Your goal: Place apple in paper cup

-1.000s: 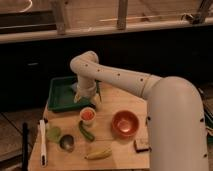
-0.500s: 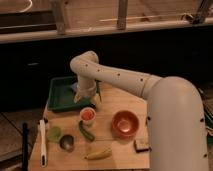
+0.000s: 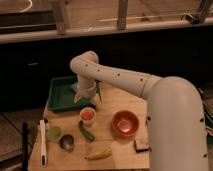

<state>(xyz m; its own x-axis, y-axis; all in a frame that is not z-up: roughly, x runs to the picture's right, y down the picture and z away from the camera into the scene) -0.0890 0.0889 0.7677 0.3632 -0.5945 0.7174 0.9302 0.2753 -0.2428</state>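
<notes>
The white paper cup (image 3: 87,118) stands on the wooden table (image 3: 112,100), just in front of the green tray. The red-orange apple (image 3: 88,114) sits inside the cup, filling its mouth. My gripper (image 3: 85,99) hangs straight above the cup, a short way over the apple, at the tray's near right corner. Its fingers look spread and hold nothing. The white arm bends in from the right.
A green tray (image 3: 61,93) lies at the back left. An orange bowl (image 3: 125,123) stands right of the cup. A green cucumber (image 3: 86,131), a pale green round object (image 3: 53,133), a grey round object (image 3: 67,143), a banana (image 3: 98,153), a brown block (image 3: 141,145) and a white utensil (image 3: 42,142) lie in front.
</notes>
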